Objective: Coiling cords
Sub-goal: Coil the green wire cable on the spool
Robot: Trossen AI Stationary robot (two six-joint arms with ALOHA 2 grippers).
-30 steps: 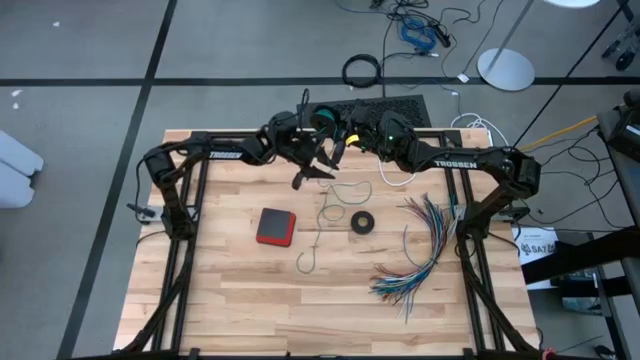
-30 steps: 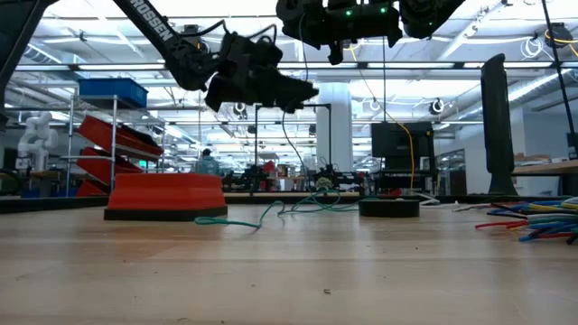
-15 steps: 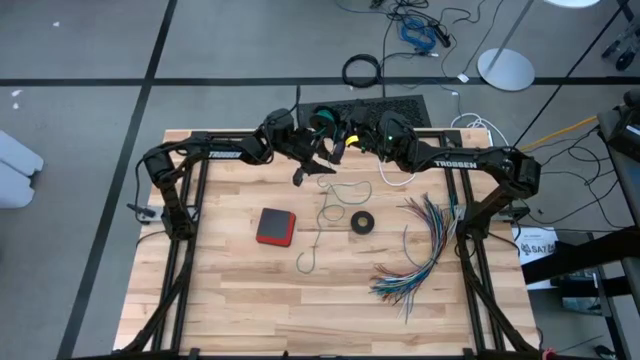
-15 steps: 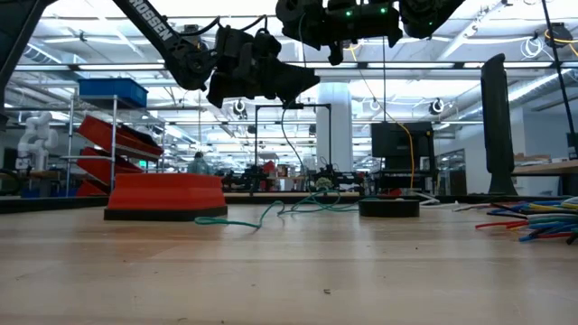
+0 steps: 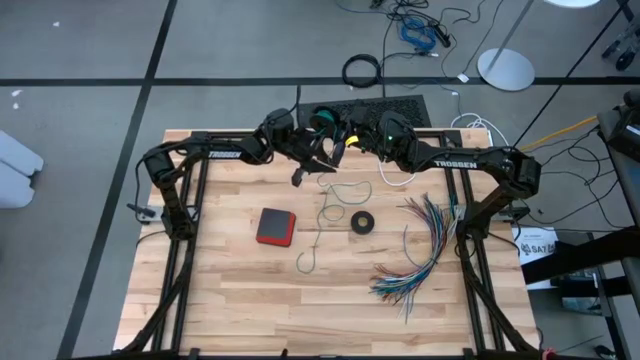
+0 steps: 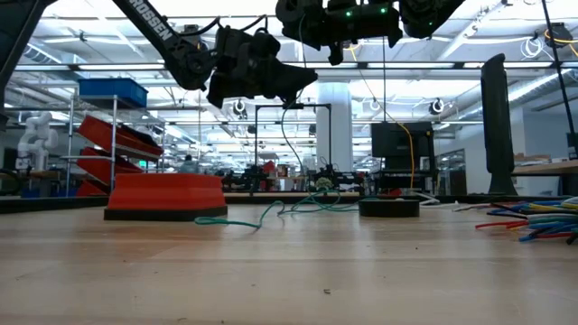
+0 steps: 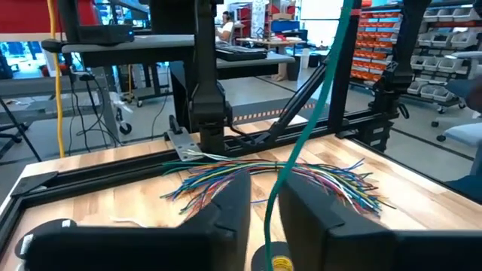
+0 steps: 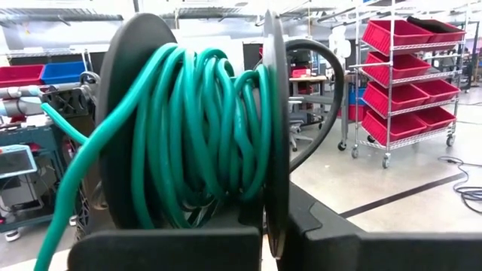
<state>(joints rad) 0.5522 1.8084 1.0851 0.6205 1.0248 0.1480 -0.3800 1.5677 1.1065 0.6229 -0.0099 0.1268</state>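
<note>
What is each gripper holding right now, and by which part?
Right gripper is shut on the black spool's rim. Left gripper straddles the teal-green cord; a grip cannot be told.

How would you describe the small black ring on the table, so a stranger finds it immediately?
On the wooden table, look between the red box and the fanned multicoloured wires. The black tape-like ring lies flat there beside the teal cord, the only round, closed, dark thing.
</note>
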